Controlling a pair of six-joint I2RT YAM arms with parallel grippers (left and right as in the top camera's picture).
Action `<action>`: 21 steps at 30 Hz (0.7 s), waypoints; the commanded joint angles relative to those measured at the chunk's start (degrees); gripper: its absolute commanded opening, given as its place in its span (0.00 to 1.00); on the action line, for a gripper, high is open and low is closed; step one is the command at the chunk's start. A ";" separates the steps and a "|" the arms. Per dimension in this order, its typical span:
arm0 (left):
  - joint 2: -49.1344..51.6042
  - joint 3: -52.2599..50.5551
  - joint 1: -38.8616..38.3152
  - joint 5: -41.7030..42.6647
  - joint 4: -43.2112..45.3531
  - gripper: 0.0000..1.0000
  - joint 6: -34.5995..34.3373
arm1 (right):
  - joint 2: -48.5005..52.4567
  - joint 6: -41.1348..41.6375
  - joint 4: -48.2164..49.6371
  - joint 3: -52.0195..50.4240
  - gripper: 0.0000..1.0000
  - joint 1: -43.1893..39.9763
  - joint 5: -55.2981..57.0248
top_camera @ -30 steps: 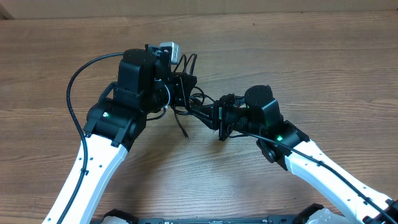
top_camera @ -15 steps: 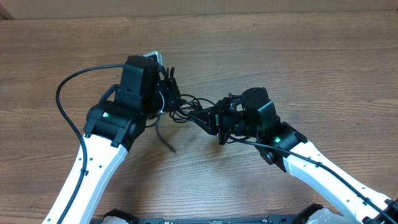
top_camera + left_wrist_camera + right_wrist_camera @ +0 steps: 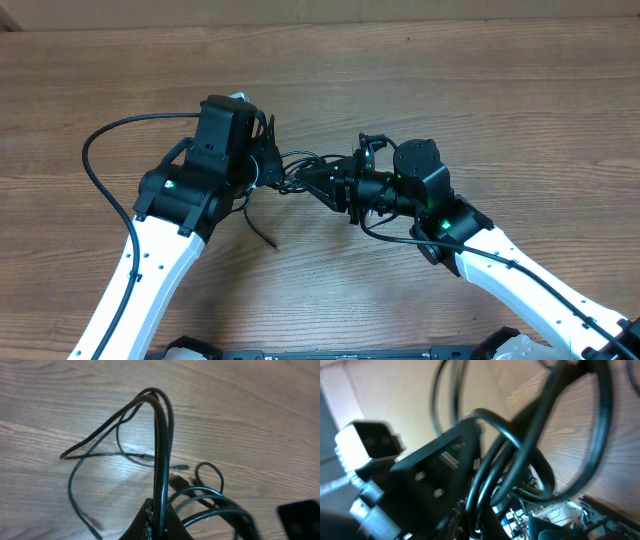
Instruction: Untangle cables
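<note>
The cables (image 3: 300,172) are thin black cords bunched in the air between my two grippers, above the wooden table (image 3: 450,70). My left gripper (image 3: 271,168) is shut on one strand of the cables (image 3: 161,435), which rises from the jaws into a tall loop; thinner strands with small plug ends (image 3: 183,467) hang above the wood below. My right gripper (image 3: 328,184) is shut on a few strands of the cables (image 3: 492,475), close to the left gripper's black body (image 3: 427,472). One loose cable end (image 3: 263,233) hangs down toward the table.
The left arm's thick black wire (image 3: 110,170) arcs out to the left. Both white arm links (image 3: 150,270) reach in from the near edge.
My left gripper has turned and shifted left and nearer, pulling its strand along. The loose cable end has swung left and lower. My right gripper has tilted up slightly and still holds its strands.
</note>
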 commanded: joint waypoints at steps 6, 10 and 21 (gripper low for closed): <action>1.62 0.74 -0.39 1.53 -1.33 0.04 -0.94 | -0.57 -1.49 5.40 0.92 0.04 0.22 -2.45; 1.62 0.74 -0.37 1.51 -1.05 0.04 -1.62 | -0.55 -1.49 5.38 0.92 0.03 0.22 -2.84; 1.62 0.74 1.27 1.62 -1.62 0.04 -5.84 | -0.57 -13.03 12.48 0.92 0.04 0.22 -8.26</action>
